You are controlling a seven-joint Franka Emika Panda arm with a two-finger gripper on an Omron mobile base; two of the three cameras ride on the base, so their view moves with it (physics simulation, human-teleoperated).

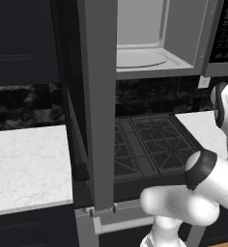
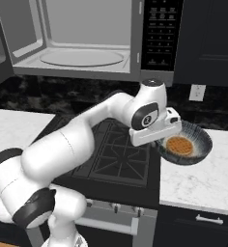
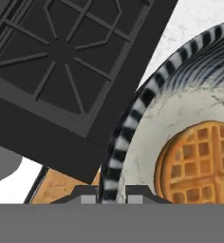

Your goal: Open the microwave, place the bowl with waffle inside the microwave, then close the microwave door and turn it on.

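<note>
The bowl (image 3: 133,128) rim sits pinched between the end effector (image 3: 112,192) fingertips, raised just beside the stove (image 2: 118,149) over the tabletop (image 2: 203,181) — a thin edge-grip. Any tilt while lifting toward the open microwave (image 2: 82,43) could let the bowl swing — spilling the waffle (image 2: 178,144).

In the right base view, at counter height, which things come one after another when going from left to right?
White marble counter → black gas stove with cast-iron grates → robot's gripper → round dark grey ribbed bowl holding the orange-brown waffle.
</note>
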